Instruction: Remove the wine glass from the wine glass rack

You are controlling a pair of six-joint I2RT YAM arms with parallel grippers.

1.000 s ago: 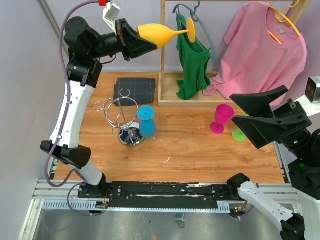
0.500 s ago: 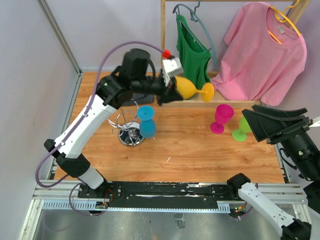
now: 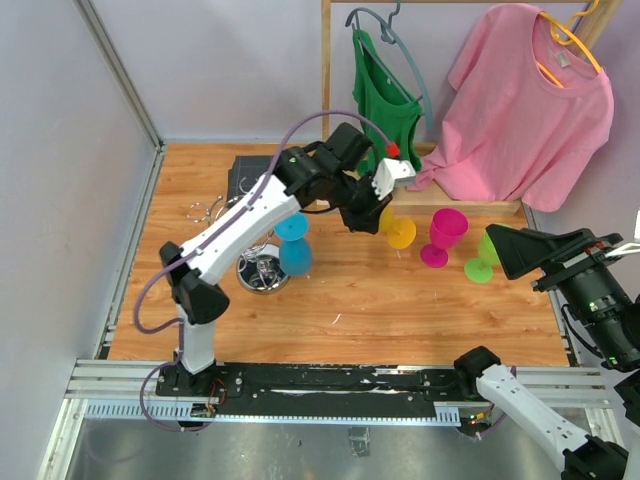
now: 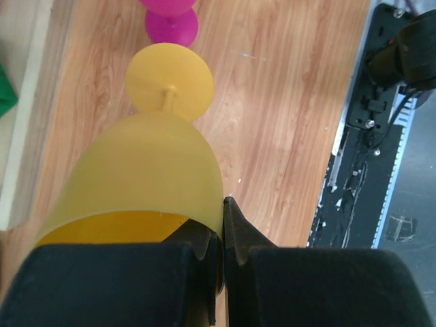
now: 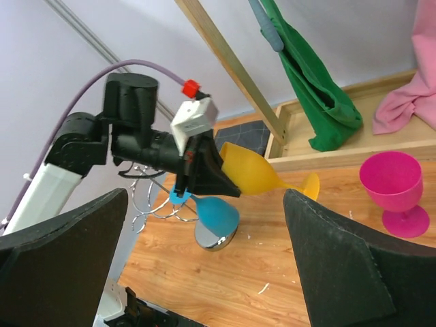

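Note:
My left gripper (image 3: pixel 372 213) is shut on the rim of a yellow wine glass (image 3: pixel 396 230), one finger inside the bowl and one outside. It holds the glass tilted, foot down, low over the table next to the pink glass (image 3: pixel 445 236). In the left wrist view the yellow glass (image 4: pixel 143 170) fills the centre above my gripper (image 4: pixel 222 219). The silver wire wine glass rack (image 3: pixel 255 232) stands at the left with a blue glass (image 3: pixel 294 247) hanging bowl-down on it. My right gripper (image 3: pixel 522 250) is open and empty at the right.
A pink glass and a green glass (image 3: pixel 484 256) stand upright on the table's right part. A wooden clothes rack (image 3: pixel 326 100) with a green top and a pink T-shirt stands at the back. A dark folded cloth (image 3: pixel 242 176) lies behind the wire rack.
My left arm has swung from high at the back left down and to the right with the yellow glass, which is now low beside the pink glass. My right gripper has drawn back to the right.

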